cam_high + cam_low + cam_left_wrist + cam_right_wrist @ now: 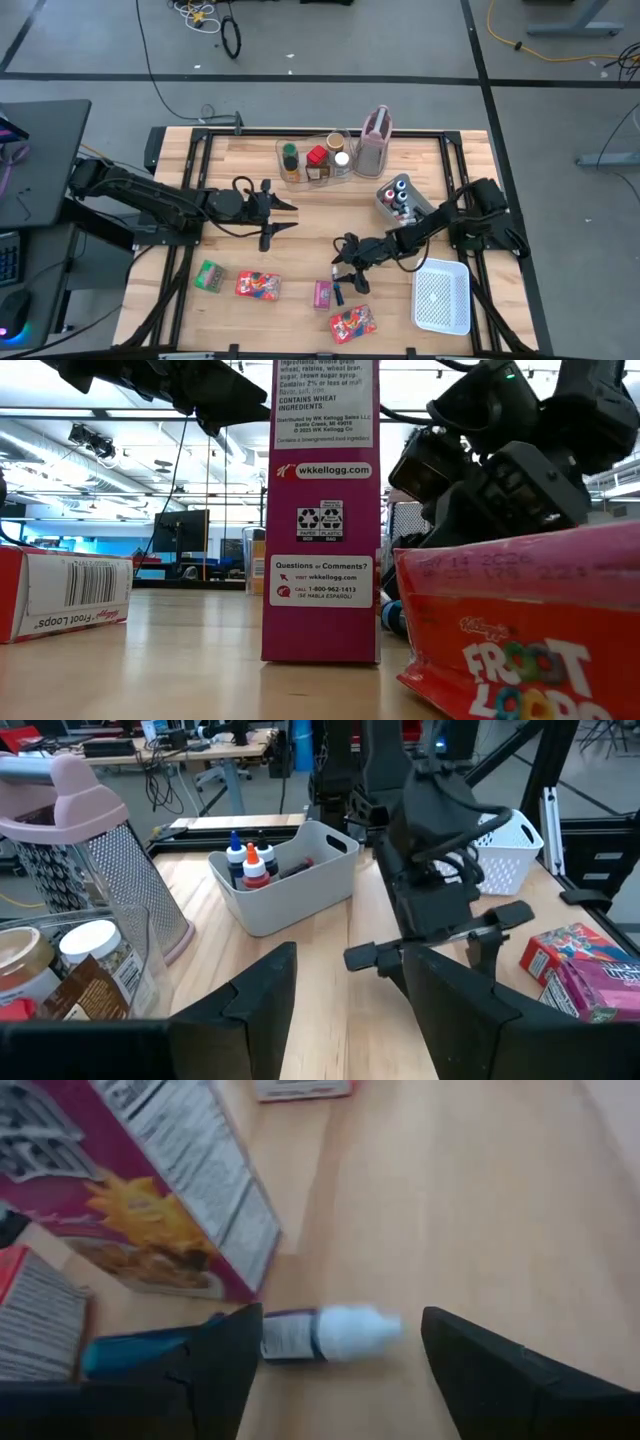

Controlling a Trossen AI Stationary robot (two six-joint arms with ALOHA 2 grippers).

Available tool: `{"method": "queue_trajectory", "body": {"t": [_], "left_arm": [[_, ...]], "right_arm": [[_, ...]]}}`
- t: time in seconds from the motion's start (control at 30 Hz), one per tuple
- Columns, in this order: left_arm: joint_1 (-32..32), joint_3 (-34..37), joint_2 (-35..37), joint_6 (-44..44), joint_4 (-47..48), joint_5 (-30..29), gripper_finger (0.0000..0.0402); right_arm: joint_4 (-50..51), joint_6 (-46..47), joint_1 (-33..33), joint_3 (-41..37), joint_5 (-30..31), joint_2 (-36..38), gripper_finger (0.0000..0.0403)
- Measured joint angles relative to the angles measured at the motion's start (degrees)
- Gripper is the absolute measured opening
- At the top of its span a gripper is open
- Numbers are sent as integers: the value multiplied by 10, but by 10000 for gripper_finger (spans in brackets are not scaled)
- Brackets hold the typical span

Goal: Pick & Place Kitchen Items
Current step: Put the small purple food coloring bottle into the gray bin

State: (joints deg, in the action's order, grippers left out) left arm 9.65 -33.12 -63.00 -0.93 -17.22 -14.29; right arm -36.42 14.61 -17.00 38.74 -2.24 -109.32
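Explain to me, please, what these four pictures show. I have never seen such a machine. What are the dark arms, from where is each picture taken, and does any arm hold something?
It is a robot with two dark arms at a wooden table. One camera looks down from above, one sits at table height, and one rides on each wrist.

From above, the left gripper hovers open and empty near the table's middle. The right gripper is open over a small white-capped bottle, which lies on its side between the fingers, beside a pink cereal box. Nothing is held.

Also there: two red cereal boxes, a green packet, a clear bin of jars, a grey tray of little bottles, a white basket and a pinkish grater.
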Motion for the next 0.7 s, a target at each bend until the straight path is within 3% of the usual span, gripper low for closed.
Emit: {"method": "queue_trajectory", "body": {"t": [0.37,0.7], "left_arm": [[0,0,0,0,0,0,194],[0,0,0,1,-2,0,194]], "right_arm": [[-24,-7,-4,0,13,-20,284],[-30,-106,10,13,63,-23,284]]}}
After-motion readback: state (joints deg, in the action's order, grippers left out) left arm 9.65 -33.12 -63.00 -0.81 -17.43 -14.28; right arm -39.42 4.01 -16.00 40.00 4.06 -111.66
